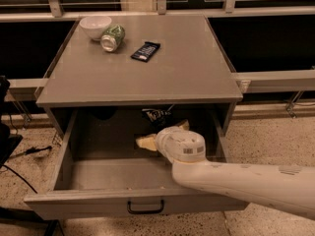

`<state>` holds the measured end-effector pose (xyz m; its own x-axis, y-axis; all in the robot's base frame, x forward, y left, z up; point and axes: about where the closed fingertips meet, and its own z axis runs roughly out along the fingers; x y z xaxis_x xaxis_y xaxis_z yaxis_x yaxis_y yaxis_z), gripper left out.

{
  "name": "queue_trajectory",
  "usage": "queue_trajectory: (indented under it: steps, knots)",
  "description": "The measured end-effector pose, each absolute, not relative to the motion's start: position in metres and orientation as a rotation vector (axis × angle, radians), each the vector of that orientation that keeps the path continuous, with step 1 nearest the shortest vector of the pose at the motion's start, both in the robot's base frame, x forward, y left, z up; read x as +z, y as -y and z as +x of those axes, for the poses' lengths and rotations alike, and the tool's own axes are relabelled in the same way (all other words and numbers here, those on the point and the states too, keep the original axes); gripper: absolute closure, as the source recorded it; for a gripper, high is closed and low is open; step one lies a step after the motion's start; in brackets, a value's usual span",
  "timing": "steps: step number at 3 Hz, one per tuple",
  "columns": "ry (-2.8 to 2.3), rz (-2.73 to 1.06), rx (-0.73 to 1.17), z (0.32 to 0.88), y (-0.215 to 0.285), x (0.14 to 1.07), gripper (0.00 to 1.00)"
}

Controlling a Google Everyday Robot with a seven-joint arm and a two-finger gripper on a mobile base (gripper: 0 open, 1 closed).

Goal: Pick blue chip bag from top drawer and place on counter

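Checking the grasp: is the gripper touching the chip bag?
Cannot tell. In the camera view the gripper, inside the drawer, sits just before the chip bag; shadow hides any gap.

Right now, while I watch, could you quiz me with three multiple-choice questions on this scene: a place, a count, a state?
1. Where is the blue chip bag? A on the floor; B on a shelf; C at the back of the top drawer.
2. How many things lie on the counter? A one; B three; C five.
3. The top drawer is: A pulled open, gripper inside; B shut; C taken out.
Answers: C, the bag lies just beyond the gripper; B, bowl, green can, bar wrapper; A, its floor shows.
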<state>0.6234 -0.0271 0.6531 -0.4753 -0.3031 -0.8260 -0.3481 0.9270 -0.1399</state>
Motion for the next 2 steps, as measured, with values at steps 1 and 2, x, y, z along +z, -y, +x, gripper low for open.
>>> queue_trajectory:
  steps: [1,2]
  knots:
    - [-2.093,-0.455,0.043,0.6254,0.0294,0.652,0.0]
    - [-2.095,-0.442,0.035,0.63,0.031,0.6468,0.0]
